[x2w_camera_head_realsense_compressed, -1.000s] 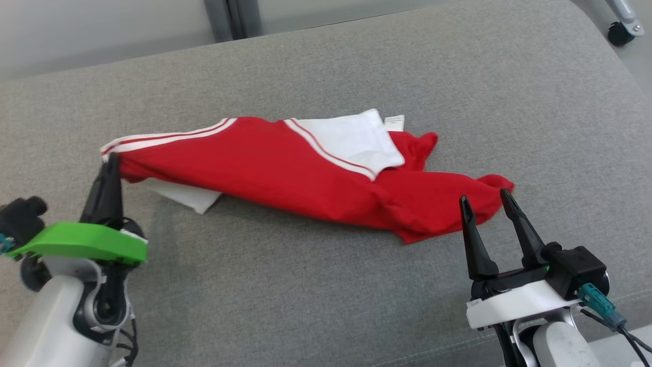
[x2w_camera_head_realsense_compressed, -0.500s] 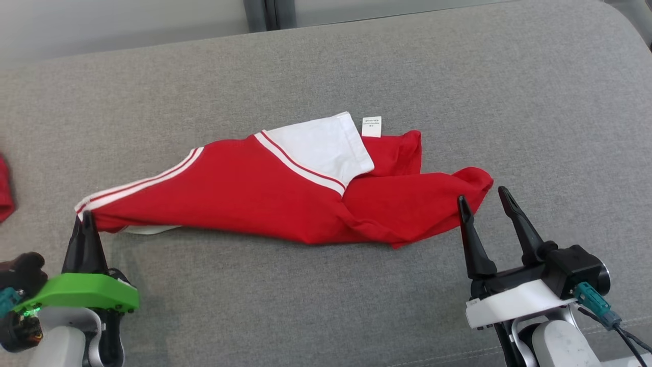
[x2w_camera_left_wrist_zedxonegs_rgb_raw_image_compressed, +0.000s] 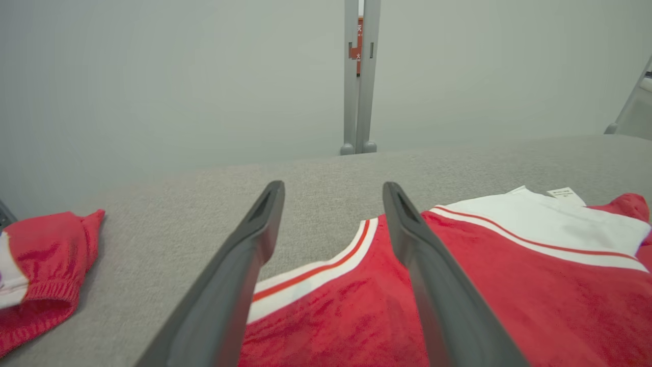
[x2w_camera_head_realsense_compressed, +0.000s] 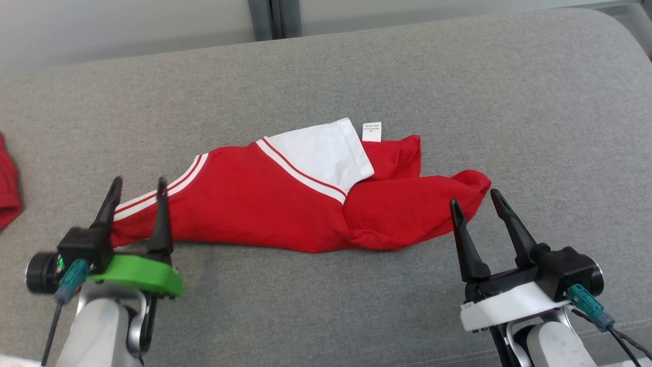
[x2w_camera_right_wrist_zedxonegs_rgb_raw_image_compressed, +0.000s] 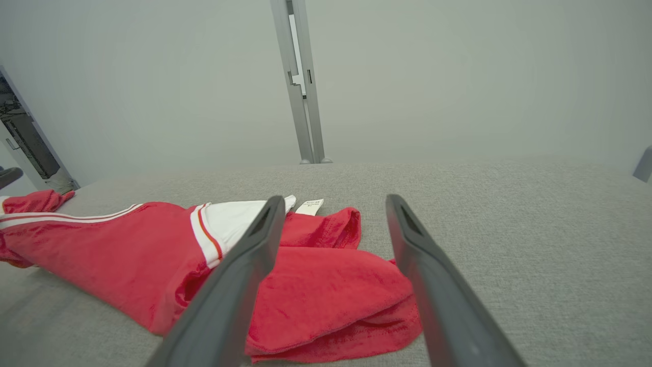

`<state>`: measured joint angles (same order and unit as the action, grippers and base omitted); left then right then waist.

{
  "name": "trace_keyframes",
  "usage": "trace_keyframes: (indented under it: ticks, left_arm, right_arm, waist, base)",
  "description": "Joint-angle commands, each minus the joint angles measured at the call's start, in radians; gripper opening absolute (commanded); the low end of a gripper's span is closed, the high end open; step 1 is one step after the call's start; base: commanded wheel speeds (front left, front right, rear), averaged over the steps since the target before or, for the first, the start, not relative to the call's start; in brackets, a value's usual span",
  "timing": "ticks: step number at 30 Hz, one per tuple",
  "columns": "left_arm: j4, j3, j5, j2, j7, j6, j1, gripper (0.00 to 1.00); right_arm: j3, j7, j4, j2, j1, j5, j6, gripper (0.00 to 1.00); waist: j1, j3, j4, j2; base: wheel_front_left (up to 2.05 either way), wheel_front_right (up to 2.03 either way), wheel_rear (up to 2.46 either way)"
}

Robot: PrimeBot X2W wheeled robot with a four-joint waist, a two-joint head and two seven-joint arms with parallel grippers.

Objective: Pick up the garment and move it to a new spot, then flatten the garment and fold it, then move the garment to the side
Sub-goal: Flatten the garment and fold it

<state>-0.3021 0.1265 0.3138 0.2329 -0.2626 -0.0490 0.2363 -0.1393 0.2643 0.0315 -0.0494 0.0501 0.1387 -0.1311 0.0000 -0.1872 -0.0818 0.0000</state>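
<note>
The garment [x2w_camera_head_realsense_compressed: 265,204] is red with white stripes and a white panel, lying crumpled and stretched sideways on the grey cushion [x2w_camera_head_realsense_compressed: 356,76]. My left gripper [x2w_camera_head_realsense_compressed: 138,182] is open above the garment's striped left end, with nothing clamped. The left wrist view shows that striped end [x2w_camera_left_wrist_zedxonegs_rgb_raw_image_compressed: 316,295] lying below and between my left gripper's [x2w_camera_left_wrist_zedxonegs_rgb_raw_image_compressed: 332,186] spread fingers. My right gripper [x2w_camera_head_realsense_compressed: 473,198] stands open at the garment's bunched right end, not holding it. In the right wrist view the folded red end [x2w_camera_right_wrist_zedxonegs_rgb_raw_image_compressed: 326,295] lies under my right gripper [x2w_camera_right_wrist_zedxonegs_rgb_raw_image_compressed: 334,198].
Another red piece of cloth [x2w_camera_head_realsense_compressed: 7,188] lies at the cushion's far left edge, also seen as a red bundle [x2w_camera_left_wrist_zedxonegs_rgb_raw_image_compressed: 41,260] in the left wrist view. A grey post [x2w_camera_head_realsense_compressed: 275,20] and a pale wall stand behind the cushion. A white label [x2w_camera_head_realsense_compressed: 372,131] sticks out of the garment's back edge.
My left gripper has opened and let go of the striped end, which now rests on the cushion. The left arm shifted right. The head camera moved slightly. The right gripper stays open.
</note>
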Motion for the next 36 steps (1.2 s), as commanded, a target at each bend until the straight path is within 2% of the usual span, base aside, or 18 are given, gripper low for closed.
trace_keyframes:
  ticks: [1, 4, 9, 11, 15, 20, 25, 29, 36]
  left_arm:
    - [-0.012, 0.032, -0.031, 0.0, 0.002, -0.011, 0.066, 1.0]
    - [-0.057, 0.12, -0.093, -0.011, 0.056, -0.033, 0.176, 1.0]
    - [-0.164, 0.281, -0.178, -0.025, 0.234, -0.07, 0.408, 1.0]
    - [-0.214, 0.356, -0.183, -0.037, 0.314, -0.079, 0.502, 1.0]
    - [-0.274, 0.497, -0.135, -0.049, 0.396, -0.082, 0.637, 1.0]
    - [-0.344, 0.62, -0.085, -0.04, 0.426, -0.081, 0.749, 1.0]
    - [-0.423, 0.676, -0.094, -0.04, 0.409, -0.081, 0.829, 1.0]
    - [-0.484, 0.704, -0.098, -0.064, 0.392, -0.081, 0.874, 1.0]
    - [-0.551, 0.82, -0.063, -0.07, 0.398, -0.084, 0.902, 1.0]
  right_arm:
    - [0.001, 0.0, -0.006, -0.002, 0.017, 0.003, 0.001, 1.0]
    - [-0.004, 0.0, -0.011, -0.001, 0.028, -0.004, 0.001, 1.0]
    - [-0.005, 0.0, -0.023, -0.002, 0.057, 0.0, 0.001, 1.0]
    - [-0.007, 0.0, -0.029, -0.001, 0.068, 0.004, 0.001, 1.0]
    - [-0.013, 0.0, -0.036, -0.001, 0.085, 0.012, 0.001, 1.0]
    - [-0.012, 0.0, -0.042, -0.001, 0.097, 0.02, 0.001, 1.0]
    - [-0.023, 0.0, -0.051, -0.001, 0.11, 0.03, 0.001, 1.0]
    - [-0.018, 0.0, -0.054, -0.001, 0.123, 0.039, 0.001, 1.0]
    - [-0.016, 0.0, -0.053, -0.001, 0.135, 0.051, 0.001, 1.0]
  waist:
    - [0.0, -0.026, -0.02, 0.0]
    - [0.0, -0.065, -0.044, 0.0]
    - [0.0, -0.149, -0.092, 0.0]
    - [0.0, -0.187, -0.109, 0.0]
    - [0.0, -0.237, -0.135, 0.0]
    - [0.0, -0.285, -0.159, 0.0]
    - [0.0, -0.329, -0.17, 0.0]
    - [0.0, -0.357, -0.175, 0.0]
    - [0.0, -0.372, -0.181, 0.0]
  base:
    - [0.0, 0.0, 0.0]
    - [0.0, 0.0, 0.0]
    - [0.0, 0.0, 0.0]
    - [0.0, 0.0, 0.0]
    - [0.0, 0.0, 0.0]
    - [0.0, 0.0, 0.0]
    - [0.0, 0.0, 0.0]
    - [0.0, 0.0, 0.0]
    - [0.0, 0.0, 0.0]
